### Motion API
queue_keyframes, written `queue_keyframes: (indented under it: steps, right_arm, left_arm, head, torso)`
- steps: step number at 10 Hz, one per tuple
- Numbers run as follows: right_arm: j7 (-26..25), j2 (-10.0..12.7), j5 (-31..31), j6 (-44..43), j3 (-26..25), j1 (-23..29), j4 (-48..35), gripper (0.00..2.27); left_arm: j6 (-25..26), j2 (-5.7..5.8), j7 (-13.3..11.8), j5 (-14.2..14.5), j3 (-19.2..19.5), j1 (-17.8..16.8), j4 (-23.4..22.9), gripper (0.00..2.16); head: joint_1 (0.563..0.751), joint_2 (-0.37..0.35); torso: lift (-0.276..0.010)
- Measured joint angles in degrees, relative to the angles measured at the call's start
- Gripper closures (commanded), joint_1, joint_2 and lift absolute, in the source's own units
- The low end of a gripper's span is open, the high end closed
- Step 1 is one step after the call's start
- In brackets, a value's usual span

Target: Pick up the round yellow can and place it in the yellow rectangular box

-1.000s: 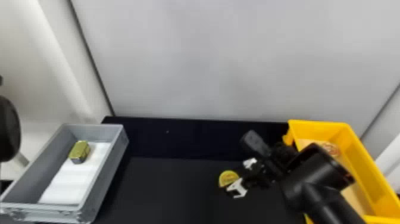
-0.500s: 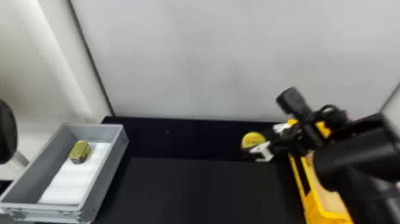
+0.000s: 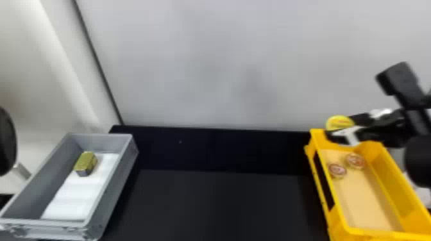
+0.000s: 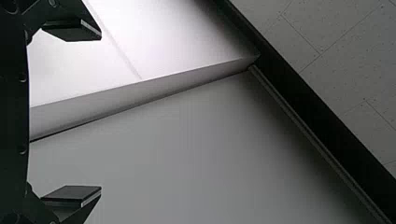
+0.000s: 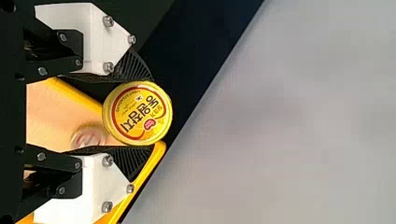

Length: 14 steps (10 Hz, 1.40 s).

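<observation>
The round yellow can (image 5: 135, 114) shows a red-ringed, printed face. The right claw (image 3: 345, 128) grasps it between its fingertips, at the claw's 9 o'clock. The yellow rectangular box (image 3: 397, 189) holds two round tins (image 3: 355, 161) toward 12 o'clock; its far rim stands just beside the claw.

The right arm (image 3: 420, 160) extends from right of the yellow rectangular box (image 3: 394, 189), its right gripper (image 3: 343, 128) at the box's far left corner, fingers gripping from opposite sides. The left arm (image 3: 6, 141) is well left of the box; the left gripper (image 4: 100, 112) has its fingers wide apart.
</observation>
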Motion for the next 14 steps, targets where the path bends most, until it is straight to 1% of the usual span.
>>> queue_keyframes:
  steps: [3, 5, 7, 11, 13, 14]
  right_arm:
    - [-1.54, -2.22, 0.96, -0.26, -7.33, 0.69, 0.36, 0.66]
    - [-2.46, -3.14, 0.9, -0.92, -9.66, 1.09, 2.59, 0.66]
    - [-3.83, -2.91, 0.82, -1.59, -11.92, 2.33, 4.52, 0.66]
    - [-5.73, -2.26, 0.61, -3.18, -15.68, 4.74, 9.01, 0.66]
    - [-6.72, -2.13, -0.48, -4.51, -17.51, 5.56, 12.08, 0.66]
    - [-8.3, -2.1, -2.22, -5.47, -17.92, 5.54, 14.61, 0.66]
  left_arm:
    - [0.63, 0.18, -0.07, -0.02, -0.27, -0.82, -0.12, 0.12]
    - [0.76, -0.22, -0.1, -0.08, -0.04, -0.83, -0.12, 0.12]
    - [0.18, -0.2, -0.17, -0.05, -0.19, -0.94, 0.14, 0.12]
    - [-1.22, -0.05, -0.16, 0.53, 0.89, -0.03, 0.21, 0.12]
    - [-0.71, -0.02, -0.09, 0.55, 1.16, 0.48, -0.15, 0.12]
    - [-0.53, -0.17, -0.09, 0.54, 1.17, 0.5, -0.25, 0.12]
  head:
    - [0.663, 0.054]
    - [0.663, 0.054]
    - [0.663, 0.054]
    - [0.663, 0.054]
    - [0.663, 0.054]
    - [0.663, 0.054]
  torso:
    - [-0.01]
    - [-0.01]
    - [-0.01]
    - [-0.01]
    - [-0.01]
    - [-0.01]
